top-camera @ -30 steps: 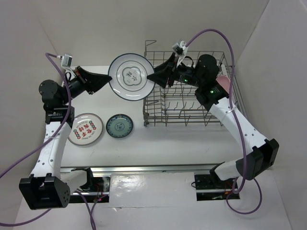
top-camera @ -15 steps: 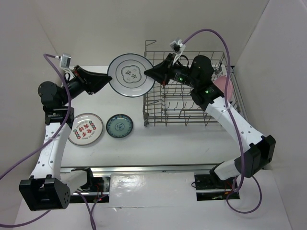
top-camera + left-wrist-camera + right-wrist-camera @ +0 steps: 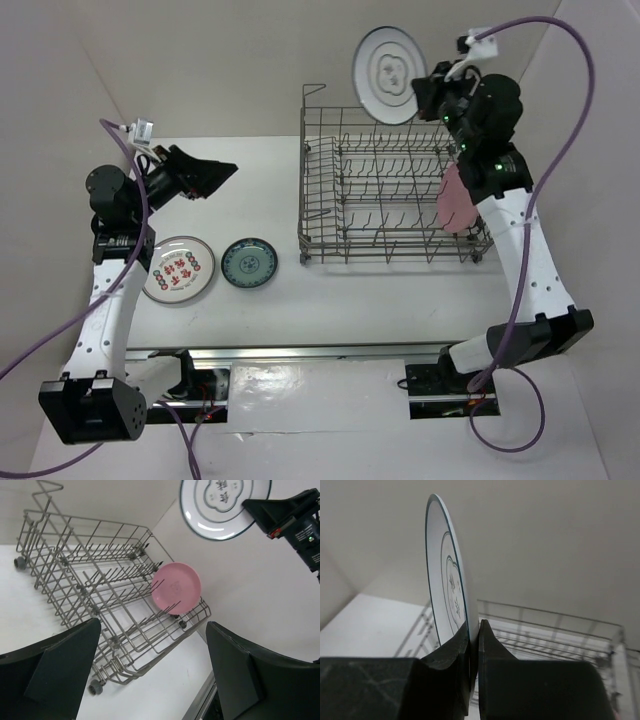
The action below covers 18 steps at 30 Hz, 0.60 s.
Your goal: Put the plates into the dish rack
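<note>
Left gripper [image 3: 213, 173]: I read it as released, with nothing in it. From overhead it hangs above the table [image 3: 350, 290], left of the rack and aimed toward it. Its own camera shows the two dark fingers [image 3: 60, 670] far apart at the frame's bottom corners.
Red-patterned plate [image 3: 178, 269]: lies flat on the table beside the left arm. I only get it from overhead.
Teal plate [image 3: 250, 263]: lies flat just right of the red-patterned one, with a narrow gap between them. It too shows only from overhead.
Dish rack [image 3: 318, 190]: sits on the right half of the table. The left wrist camera looks along its rows of tines [image 3: 75, 565].
Pink plate [image 3: 454, 197]: stands on edge among the tines at the rack's right end. Overhead it is partly behind the right arm. The left wrist view gives me its full round face [image 3: 176, 588].
Dark-rimmed plate [image 3: 388, 73]: is held high in the air above the rack, clear of the back wall.
Right gripper [image 3: 425, 95]: is clenched on the dark-rimmed plate. Its wrist camera shows both fingers pinching the rim [image 3: 474, 627], with the plate [image 3: 445, 590] upright and edge-on above the rack [image 3: 545, 625]. From the left wrist I see that plate's face [image 3: 222, 502] and the gripper at its right edge [image 3: 252, 505].
</note>
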Available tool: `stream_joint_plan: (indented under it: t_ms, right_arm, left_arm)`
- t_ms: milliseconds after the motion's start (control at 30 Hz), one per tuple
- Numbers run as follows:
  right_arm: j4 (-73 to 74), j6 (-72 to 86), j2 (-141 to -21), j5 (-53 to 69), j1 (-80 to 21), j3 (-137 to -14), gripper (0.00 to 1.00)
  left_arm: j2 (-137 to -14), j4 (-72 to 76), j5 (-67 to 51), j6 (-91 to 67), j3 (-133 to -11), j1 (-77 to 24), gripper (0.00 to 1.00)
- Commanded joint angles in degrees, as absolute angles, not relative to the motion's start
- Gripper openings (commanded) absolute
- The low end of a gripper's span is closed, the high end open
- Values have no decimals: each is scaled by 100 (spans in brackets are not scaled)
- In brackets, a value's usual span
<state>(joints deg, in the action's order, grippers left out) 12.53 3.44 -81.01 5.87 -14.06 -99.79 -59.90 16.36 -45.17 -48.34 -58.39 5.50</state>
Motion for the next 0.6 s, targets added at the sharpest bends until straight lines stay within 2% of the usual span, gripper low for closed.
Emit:
stream_joint_plan:
  t_ms: [0,267,567]
  right_arm:
    - [1135,62,-8085,115,-810,-10257,0]
    - [960,-456,-9332,-149,-36,-10547,0]
    - [625,-843,-10010,-737,-35,-10503,0]
  left_arm:
    - [-6021,1477,-4395,-4579,-6056,589,100]
    - [-6073,871,-4088,-4184,-6301,589,100]
    - [-6179,756,-4139,-4122,-6354,589,100]
